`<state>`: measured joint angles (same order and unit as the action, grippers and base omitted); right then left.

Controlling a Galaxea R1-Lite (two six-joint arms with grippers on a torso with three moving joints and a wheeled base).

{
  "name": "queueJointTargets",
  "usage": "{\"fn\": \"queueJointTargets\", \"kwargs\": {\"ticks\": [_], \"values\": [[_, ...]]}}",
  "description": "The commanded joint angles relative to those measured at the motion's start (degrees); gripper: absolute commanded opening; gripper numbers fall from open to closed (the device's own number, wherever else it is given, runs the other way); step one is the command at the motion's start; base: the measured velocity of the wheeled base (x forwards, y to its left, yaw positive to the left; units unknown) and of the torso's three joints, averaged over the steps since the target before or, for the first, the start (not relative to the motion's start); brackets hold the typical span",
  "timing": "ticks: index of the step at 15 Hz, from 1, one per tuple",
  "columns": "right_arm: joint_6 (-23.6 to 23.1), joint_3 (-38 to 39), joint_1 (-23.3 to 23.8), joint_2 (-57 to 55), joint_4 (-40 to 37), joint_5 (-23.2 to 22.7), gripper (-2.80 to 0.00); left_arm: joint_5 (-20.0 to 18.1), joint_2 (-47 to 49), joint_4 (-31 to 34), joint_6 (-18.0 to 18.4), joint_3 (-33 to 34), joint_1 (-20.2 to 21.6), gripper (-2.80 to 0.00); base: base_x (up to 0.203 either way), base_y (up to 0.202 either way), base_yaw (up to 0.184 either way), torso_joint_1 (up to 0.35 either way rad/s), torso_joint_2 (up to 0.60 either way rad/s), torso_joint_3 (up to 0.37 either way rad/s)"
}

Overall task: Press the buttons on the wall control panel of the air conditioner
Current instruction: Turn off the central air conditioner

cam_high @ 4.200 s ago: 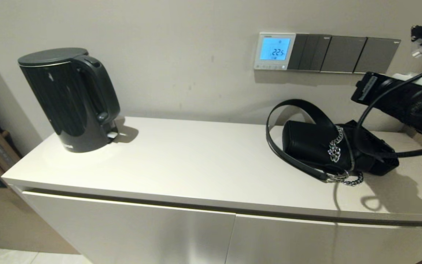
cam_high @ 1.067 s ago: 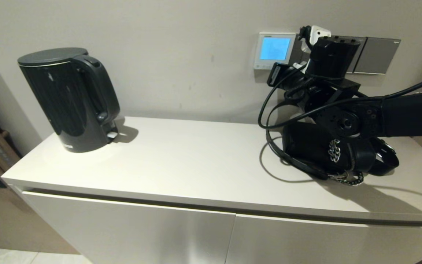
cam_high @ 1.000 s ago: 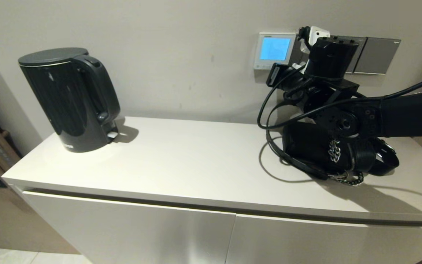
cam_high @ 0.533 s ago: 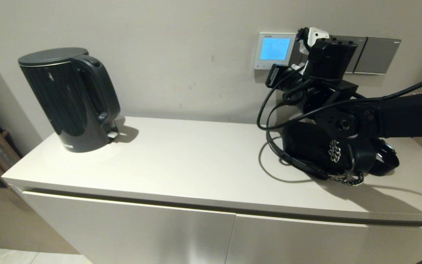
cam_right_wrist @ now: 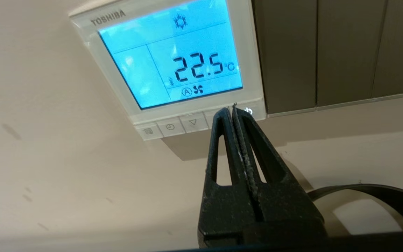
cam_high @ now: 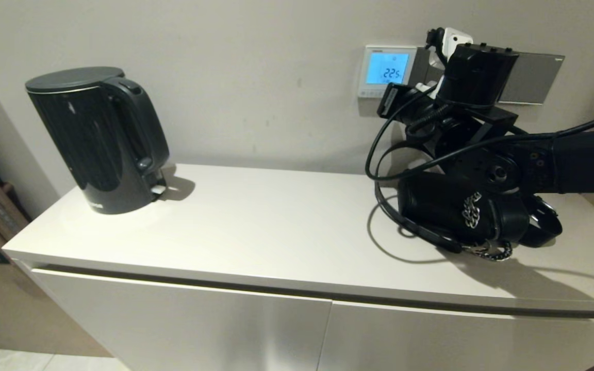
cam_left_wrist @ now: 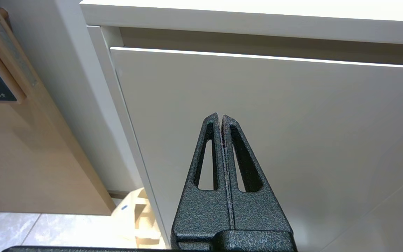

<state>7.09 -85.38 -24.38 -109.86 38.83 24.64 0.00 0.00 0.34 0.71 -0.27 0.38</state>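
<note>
My right gripper (cam_right_wrist: 230,110), fingers pressed together and holding nothing, has its tips at the buttons (cam_right_wrist: 180,125) under the wall control panel (cam_right_wrist: 168,59) screen.

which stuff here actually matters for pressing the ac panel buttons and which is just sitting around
Job:
- wall control panel, lit, reading 22.5
- buttons along its bottom edge
- right gripper, shut, tips at the button row

Lying about:
- kettle
- black handbag
- grey switch plates
- left gripper, shut, parked by the cabinet door
</note>
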Motion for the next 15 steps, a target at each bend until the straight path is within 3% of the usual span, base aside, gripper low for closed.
{"fn": "queueJointTargets", "kwargs": {"ticks": [1,15], "values": [[-0.14,0.13,-0.05,0.35,0.2,0.15,-2.8,0.09,0.09,0.01,0.0,0.0,0.06,-2.8,0.0,0.0,0.0,0.0,0.0,0.0],[-0.14,-1.63,0.74,-2.96,0.2,0.06,-2.8,0.08,0.09,0.01,0.0,0.0,-0.03,-2.8,0.0,0.0,0.0,0.0,0.0,0.0]]}}
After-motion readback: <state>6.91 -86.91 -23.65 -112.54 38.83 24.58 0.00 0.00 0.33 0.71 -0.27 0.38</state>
